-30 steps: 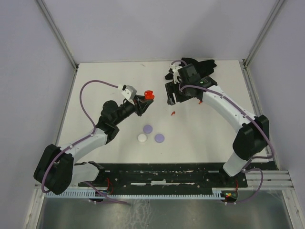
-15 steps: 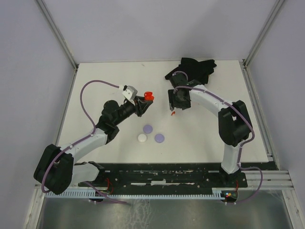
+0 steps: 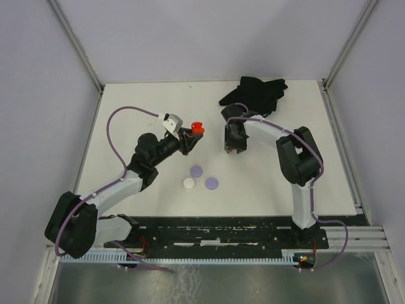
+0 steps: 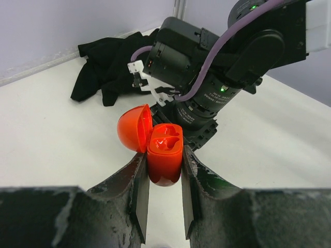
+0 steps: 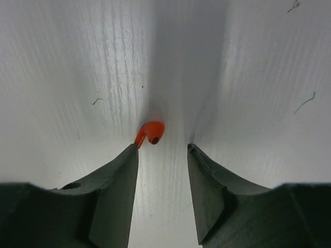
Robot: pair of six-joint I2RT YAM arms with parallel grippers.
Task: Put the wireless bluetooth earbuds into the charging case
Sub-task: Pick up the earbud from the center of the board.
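My left gripper (image 4: pixel 164 175) is shut on a red charging case (image 4: pixel 165 152), held above the table with its round lid (image 4: pixel 133 128) open; both sockets look empty. It also shows in the top view (image 3: pixel 197 127). My right gripper (image 5: pixel 162 145) is open and pointing straight down at the table, fingertips at the surface. A red earbud (image 5: pixel 150 132) lies on the table just beyond its left fingertip, stem touching that tip. In the top view the right gripper (image 3: pixel 231 149) partly hides the earbud. No other earbuds are visible.
Two lavender discs (image 3: pixel 196 171) (image 3: pixel 211 183) and a white disc (image 3: pixel 188 183) lie in the middle of the table. A black cloth (image 3: pixel 254 92) lies at the back right, also seen in the left wrist view (image 4: pixel 106 67).
My right arm has folded in and lowered its gripper down over the red earbud on the table. The left arm has held still with the case.
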